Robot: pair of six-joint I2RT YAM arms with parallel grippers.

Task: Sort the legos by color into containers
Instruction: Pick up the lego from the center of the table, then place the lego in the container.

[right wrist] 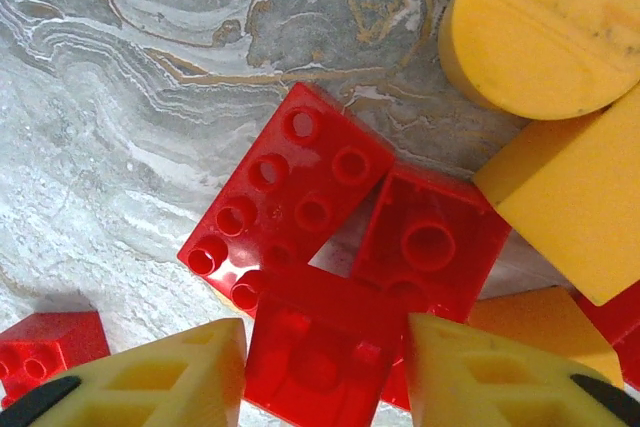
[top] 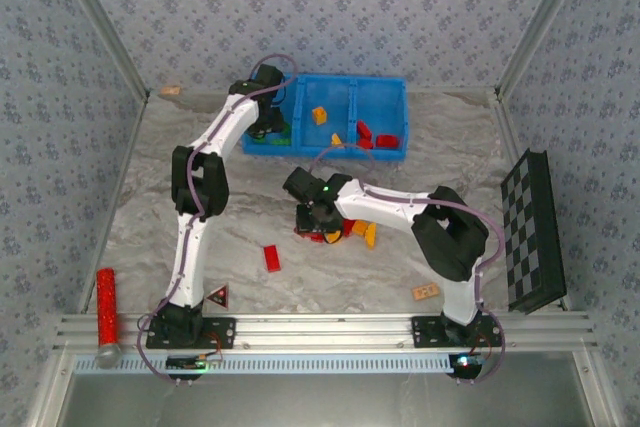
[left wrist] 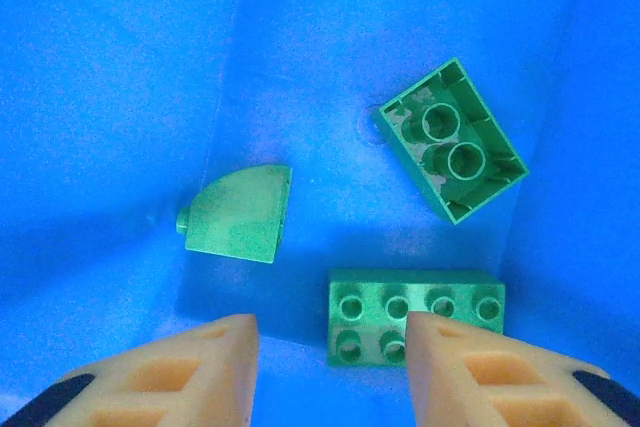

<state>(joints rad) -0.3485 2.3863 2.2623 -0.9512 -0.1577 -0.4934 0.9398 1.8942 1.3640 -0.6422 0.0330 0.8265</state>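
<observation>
Seen from above, the blue bin sits at the far edge of the table. It is a glossy plastic trough, split by two dividers into three compartments. The left gripper is down in the left compartment, with green showing beside it. A yellow-orange brick lies in the middle compartment and red bricks in the right one. Near the middle of the marbled grey table, the right gripper is over a huddle of loose legos, red and yellow. A long red brick lies apart from them, closer to the near edge.

From the left wrist, the left gripper has its tan fingers parted, with bin floor and one end of a green brick between them. Three green pieces lie there:
- An eight-stud brick lies studs up at the right finger.
- An overturned brick shows its hollow underside and two round tubes, close to the wall.
- A quarter-round piece has a smooth curved face and a single stud on its side.

From the right wrist, the right gripper is closing on a red block, with a yellow finger at each of its sides. The block overlaps a studded red brick and an overturned red square with one tube. Beside these, on the swirled table, are a round yellow piece and a plain yellow block. All the pieces are shiny plastic.
</observation>
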